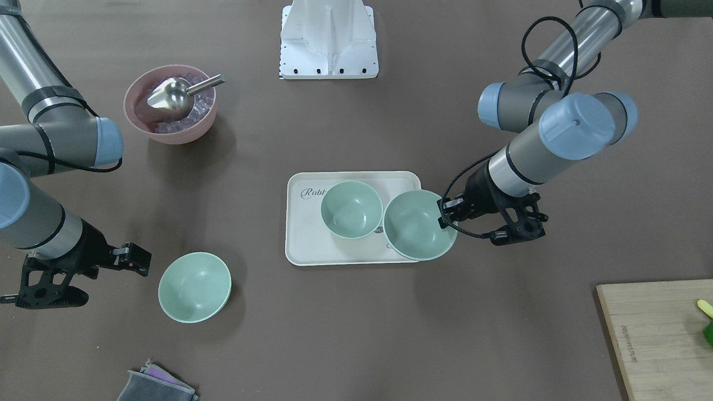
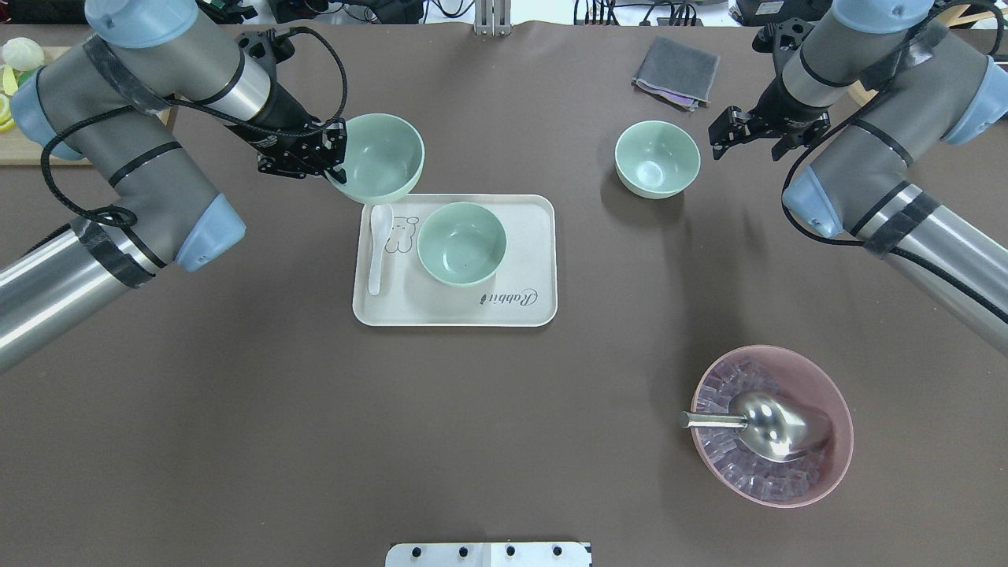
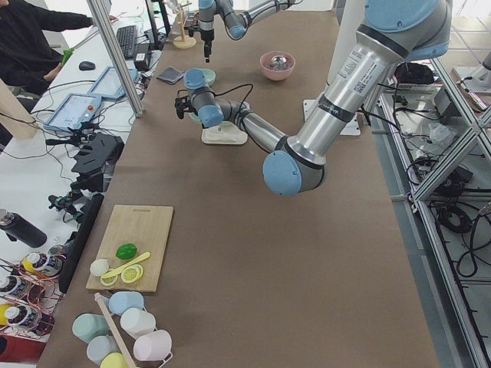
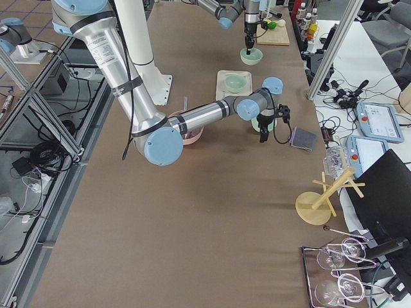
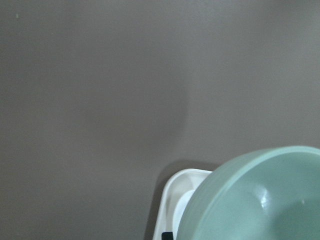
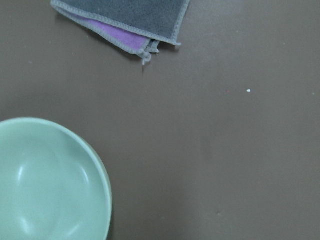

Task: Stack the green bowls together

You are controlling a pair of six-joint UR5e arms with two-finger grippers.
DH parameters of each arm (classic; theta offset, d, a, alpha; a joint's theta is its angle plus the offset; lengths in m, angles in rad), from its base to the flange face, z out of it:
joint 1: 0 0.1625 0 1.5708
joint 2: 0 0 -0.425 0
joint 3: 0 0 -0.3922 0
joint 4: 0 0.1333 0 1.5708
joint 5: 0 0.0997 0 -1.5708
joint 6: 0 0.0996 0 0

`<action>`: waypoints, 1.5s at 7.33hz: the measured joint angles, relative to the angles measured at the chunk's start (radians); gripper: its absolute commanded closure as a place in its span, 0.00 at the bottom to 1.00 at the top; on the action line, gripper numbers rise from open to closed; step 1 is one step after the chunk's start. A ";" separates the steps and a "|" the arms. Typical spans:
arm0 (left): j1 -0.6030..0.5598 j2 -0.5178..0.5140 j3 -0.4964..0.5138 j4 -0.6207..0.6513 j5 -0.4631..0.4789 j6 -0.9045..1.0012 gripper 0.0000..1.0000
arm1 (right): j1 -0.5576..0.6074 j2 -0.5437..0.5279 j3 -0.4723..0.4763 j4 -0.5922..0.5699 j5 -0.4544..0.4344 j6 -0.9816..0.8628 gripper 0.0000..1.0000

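Seen from overhead, one green bowl (image 2: 378, 157) hangs over the 11 o'clock corner of the tray (image 2: 520, 309). The left jaws pinch its rim at 9 o'clock, and it looks clear of the counter (image 2: 236, 394). We judge the rim grip leaves its underside free to drop into the second green bowl (image 2: 461, 242), which sits open side up on the tray, just toward 4 o'clock from it. The third green bowl (image 2: 657, 157) stands on the counter at the tray's 2 o'clock, well apart. The right jaws hover at that bowl's 3 o'clock, spread and empty, likely placed to take its rim. A white spoon (image 2: 378, 248) lies along the tray's 9 o'clock side, so the lowering should keep off it.
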 measured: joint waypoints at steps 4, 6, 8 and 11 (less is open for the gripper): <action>0.080 -0.036 -0.038 0.002 0.065 -0.101 1.00 | -0.058 0.062 -0.077 0.054 -0.050 0.090 0.12; 0.093 -0.039 -0.048 0.002 0.068 -0.112 1.00 | -0.094 0.079 -0.107 0.056 -0.079 0.109 0.89; 0.110 -0.040 -0.049 0.002 0.084 -0.114 1.00 | -0.114 0.083 -0.110 0.059 -0.087 0.145 1.00; 0.138 -0.040 -0.048 0.002 0.116 -0.115 1.00 | -0.087 0.092 -0.104 0.058 -0.051 0.155 1.00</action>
